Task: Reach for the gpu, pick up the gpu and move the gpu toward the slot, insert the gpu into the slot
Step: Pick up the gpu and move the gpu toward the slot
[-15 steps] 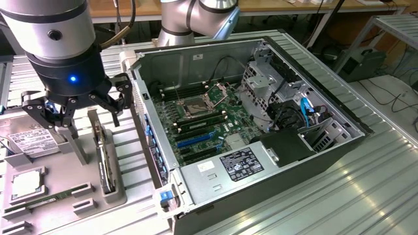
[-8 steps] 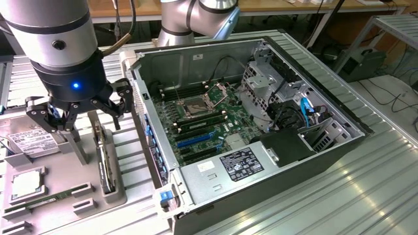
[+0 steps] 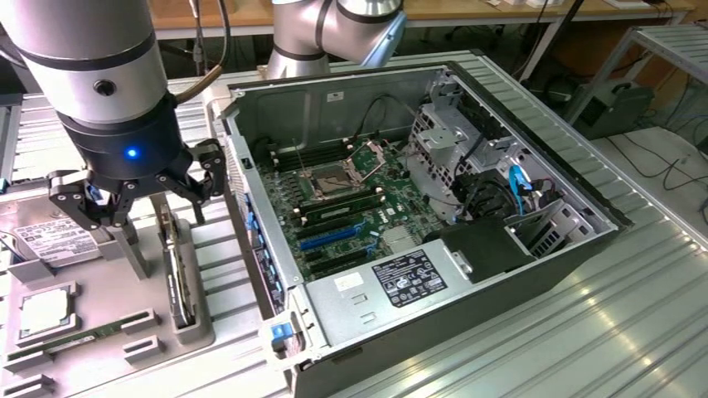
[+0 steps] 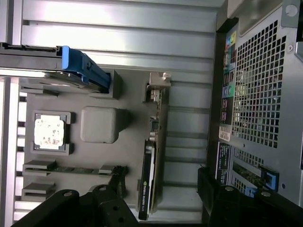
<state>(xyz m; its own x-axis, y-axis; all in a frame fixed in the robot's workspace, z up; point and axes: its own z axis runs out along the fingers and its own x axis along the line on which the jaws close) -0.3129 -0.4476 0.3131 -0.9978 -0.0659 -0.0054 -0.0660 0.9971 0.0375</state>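
The gpu (image 3: 177, 269) stands on its edge in a grey holder tray (image 3: 111, 290) at the exterior view's left, a thin dark card. In the wrist view the gpu (image 4: 150, 165) runs lengthwise, with its silver bracket (image 4: 158, 85) at the far end. My gripper (image 3: 138, 203) hangs above the tray, open and holding nothing. Its black fingers (image 4: 94, 208) stand on either side of the card's line, well above it, with my gripper (image 4: 158, 208) centred over the card's middle. A blue slot (image 3: 330, 239) lies on the motherboard inside the open computer case (image 3: 531, 249).
The tray also carries a silver hard drive (image 3: 50, 236), a processor chip (image 3: 45, 308) and a green memory stick (image 3: 78, 338). A grey block (image 4: 99, 124) sits beside the gpu. The case's perforated rear wall (image 4: 265, 94) stands close to the tray. Cables and a drive cage (image 3: 443, 157) crowd the case.
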